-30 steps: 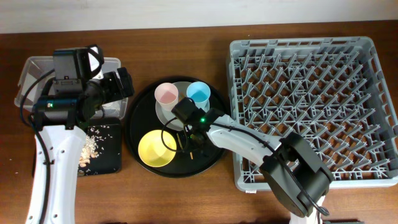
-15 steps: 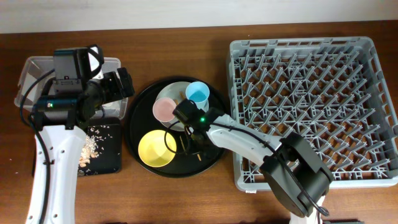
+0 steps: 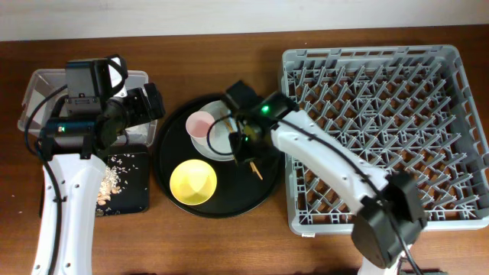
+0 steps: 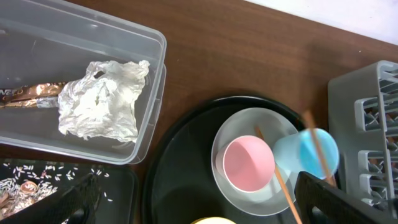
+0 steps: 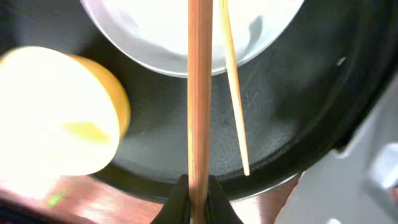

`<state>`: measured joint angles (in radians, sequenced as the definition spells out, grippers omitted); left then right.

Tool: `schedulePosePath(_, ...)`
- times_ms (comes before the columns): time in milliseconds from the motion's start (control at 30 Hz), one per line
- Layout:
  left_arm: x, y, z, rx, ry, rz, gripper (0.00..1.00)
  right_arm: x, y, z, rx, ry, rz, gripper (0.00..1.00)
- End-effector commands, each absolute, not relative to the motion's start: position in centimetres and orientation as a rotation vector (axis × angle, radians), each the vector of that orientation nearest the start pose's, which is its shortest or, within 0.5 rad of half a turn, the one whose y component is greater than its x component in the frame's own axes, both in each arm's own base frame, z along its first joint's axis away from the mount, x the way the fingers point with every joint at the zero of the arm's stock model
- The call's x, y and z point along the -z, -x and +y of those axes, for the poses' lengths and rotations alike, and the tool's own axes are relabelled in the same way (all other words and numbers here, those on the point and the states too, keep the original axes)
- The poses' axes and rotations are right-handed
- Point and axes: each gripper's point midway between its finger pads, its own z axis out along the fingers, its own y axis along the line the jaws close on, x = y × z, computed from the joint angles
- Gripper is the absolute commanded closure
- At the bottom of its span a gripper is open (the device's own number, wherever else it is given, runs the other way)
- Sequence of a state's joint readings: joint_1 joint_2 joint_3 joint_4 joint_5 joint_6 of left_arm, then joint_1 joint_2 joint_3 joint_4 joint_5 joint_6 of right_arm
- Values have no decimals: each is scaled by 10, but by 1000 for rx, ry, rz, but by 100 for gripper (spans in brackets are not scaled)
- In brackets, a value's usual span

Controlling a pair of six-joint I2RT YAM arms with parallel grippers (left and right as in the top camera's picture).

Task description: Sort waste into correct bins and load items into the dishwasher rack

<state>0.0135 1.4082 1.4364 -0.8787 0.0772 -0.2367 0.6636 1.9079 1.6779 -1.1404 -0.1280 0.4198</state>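
My right gripper (image 5: 199, 186) (image 3: 246, 143) hangs over the round black tray, shut on one wooden chopstick (image 5: 199, 93). The other chopstick (image 5: 233, 93) (image 3: 257, 171) lies slanted from the pale plate (image 3: 218, 139) (image 4: 249, 199) down onto the tray. The pink cup (image 3: 200, 122) (image 4: 249, 163) stands on the plate. In the left wrist view the light blue cup (image 4: 308, 152) is a blur at the plate's right edge; overhead, my right arm hides it. The yellow bowl (image 3: 193, 183) (image 5: 56, 112) sits at the tray's front. My left gripper (image 3: 149, 103) (image 4: 199, 211) is open and holds nothing.
The clear box (image 3: 38, 84) (image 4: 149, 74) holds the white napkin (image 4: 102, 99) and the gold wrapper (image 4: 25, 93). The flat black tray (image 3: 130, 198) carries food scraps (image 3: 113, 182). The grey dishwasher rack (image 3: 382, 130) fills the right side, close to the round tray (image 3: 168, 153).
My right gripper shut on a chopstick and rose from the tray's front toward its back right. The pink cup slid left. The blue cup is now under my right arm.
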Motion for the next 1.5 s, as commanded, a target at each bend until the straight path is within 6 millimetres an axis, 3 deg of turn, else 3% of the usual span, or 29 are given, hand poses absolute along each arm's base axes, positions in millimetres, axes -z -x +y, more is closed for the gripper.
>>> schedulePosePath(0, -263, -384, -7, 197, 270, 2395, 1, -167, -322, 252, -342, 381, 2916, 96)
schedulePosePath(300, -263, -384, -7, 197, 270, 2395, 1, -165, -339, 167, -255, 64, 3032, 96)
schedulePosePath(500, -263, -384, -7, 197, 270, 2395, 1, -152, -336, 140, -222, -40, 3086, 96)
schedulePosePath(800, -263, -384, -7, 197, 270, 2395, 1, -112, -330, 138, -207, -51, 3116, 95)
schedulePosePath(967, -263, -384, -7, 197, 270, 2395, 1, -112, -328, 137, -204, -46, 3124, 81)
schedulePosePath(1100, -263, -384, -7, 197, 270, 2395, 1, -113, -328, 137, -204, -31, 3126, 78)
schedulePosePath(1233, -263, -384, -7, 197, 270, 2395, 1, -128, -328, 141, -225, 80, 3118, 77)
schedulePosePath(1367, -263, -384, -7, 197, 270, 2395, 1, -151, -314, 183, -475, 351, 3087, 74)
schedulePosePath(1467, -263, -384, -7, 197, 270, 2395, 1, -154, -304, 208, -501, 479, 3055, 73)
